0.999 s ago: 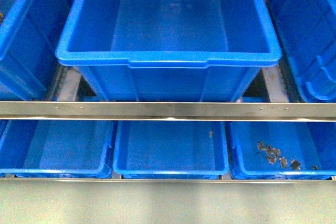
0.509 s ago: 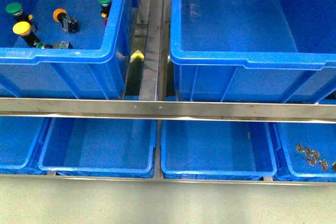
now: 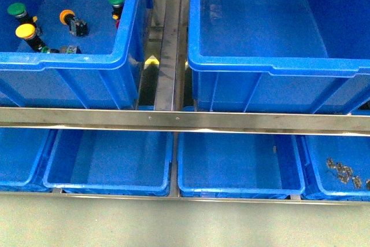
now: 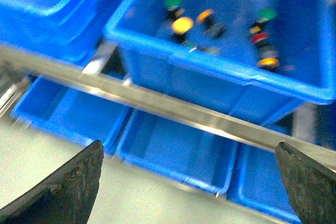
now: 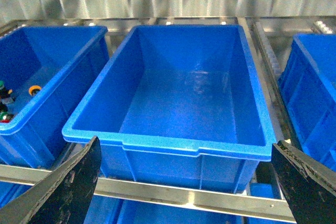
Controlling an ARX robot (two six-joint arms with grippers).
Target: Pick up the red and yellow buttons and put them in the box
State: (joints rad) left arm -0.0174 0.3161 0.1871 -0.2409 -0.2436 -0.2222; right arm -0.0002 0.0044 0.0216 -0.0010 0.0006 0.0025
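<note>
Nothing has moved: the glossy yellow button (image 3: 25, 30) sits at nine o'clock of the plastic box (image 3: 272, 66), with the left tool (image 4: 189, 148) and right tool (image 5: 186, 142) gaping.

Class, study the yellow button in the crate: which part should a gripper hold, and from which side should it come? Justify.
The yellow button is probably best held by the black body under its cap, from above: the crate walls block sideways approach, the round cap could slip, and a green button sits close by.

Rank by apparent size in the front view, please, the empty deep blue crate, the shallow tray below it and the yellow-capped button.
1. empty deep blue plastic crate
2. shallow blue plastic tray
3. yellow-capped black push-button
Tray is farther from the camera.
</note>
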